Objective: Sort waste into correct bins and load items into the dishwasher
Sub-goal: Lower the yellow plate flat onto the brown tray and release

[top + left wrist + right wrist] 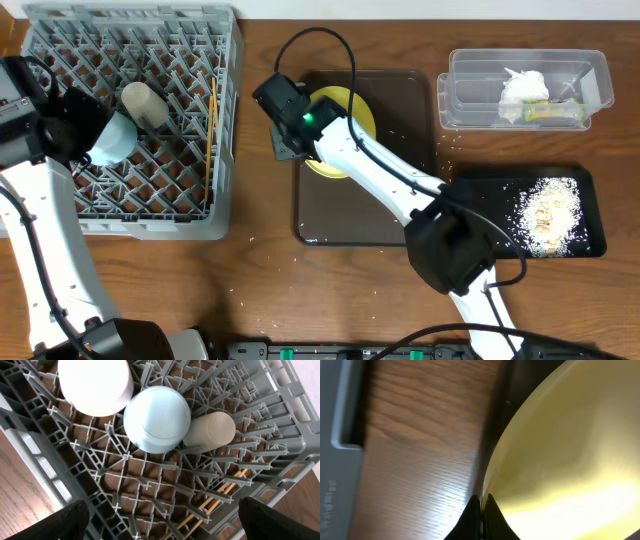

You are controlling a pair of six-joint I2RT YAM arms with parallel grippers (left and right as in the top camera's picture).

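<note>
The right hand point(481, 510) is clamped on the edge of the pale yellow round plate point(560, 450), right at its tips. Lift slowly, no tilting. The left hand point(160, 522) is wide apart.

Inspection finds no legible text, brand, number or sign in any view. The green-and-orange snack wrapper point(555, 113) in the clear tub point(472, 85) is too small for lettering to be made out. Faint marks on the grey dish rack point(335, 485) are blurred.
</note>
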